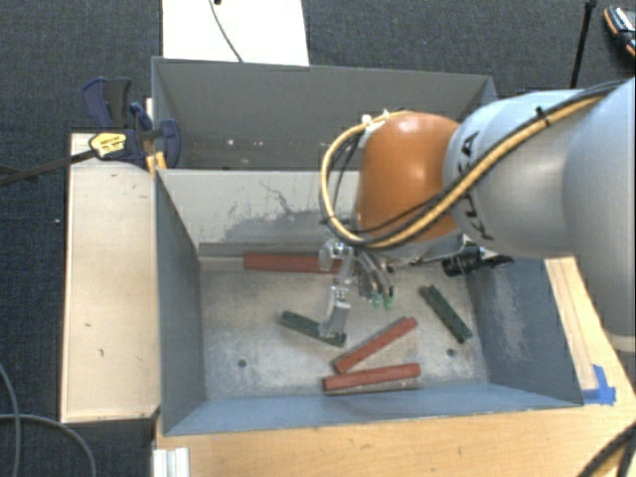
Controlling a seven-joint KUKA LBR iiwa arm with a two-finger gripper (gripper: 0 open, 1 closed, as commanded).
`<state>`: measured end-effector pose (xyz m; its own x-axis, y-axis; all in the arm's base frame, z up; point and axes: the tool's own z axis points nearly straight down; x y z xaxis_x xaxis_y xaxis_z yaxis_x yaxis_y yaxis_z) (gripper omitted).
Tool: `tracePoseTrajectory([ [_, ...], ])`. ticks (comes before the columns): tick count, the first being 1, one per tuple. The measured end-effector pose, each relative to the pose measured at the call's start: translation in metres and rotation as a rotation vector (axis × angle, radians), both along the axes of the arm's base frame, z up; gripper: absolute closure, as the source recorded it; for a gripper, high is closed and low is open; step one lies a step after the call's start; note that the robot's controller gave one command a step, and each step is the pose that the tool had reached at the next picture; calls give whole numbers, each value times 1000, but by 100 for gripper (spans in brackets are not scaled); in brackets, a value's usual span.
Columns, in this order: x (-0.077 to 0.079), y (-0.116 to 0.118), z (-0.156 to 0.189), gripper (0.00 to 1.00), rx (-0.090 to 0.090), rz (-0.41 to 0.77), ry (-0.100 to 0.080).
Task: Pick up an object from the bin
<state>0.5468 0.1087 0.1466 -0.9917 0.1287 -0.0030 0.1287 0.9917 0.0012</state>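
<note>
The gripper (336,326) is low in the middle of the bin (179,296), right at the right end of a dark green stick (301,323) lying on the floor. Whether it is open or closed, I cannot tell. A red-brown stick (376,344) lies just beside it.

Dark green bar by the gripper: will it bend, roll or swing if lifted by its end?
The dark green bar looks straight and flat-sided, so it is probably stiff and unlikely to roll. The gripper sits over one end, so the bar may tilt or pivot if lifted there. It looks thin, so it is likely light.
</note>
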Motion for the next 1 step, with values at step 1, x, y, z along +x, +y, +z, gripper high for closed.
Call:
tracePoseTrajectory([
  [1,-20,6,7,0,-1,18,4],
])
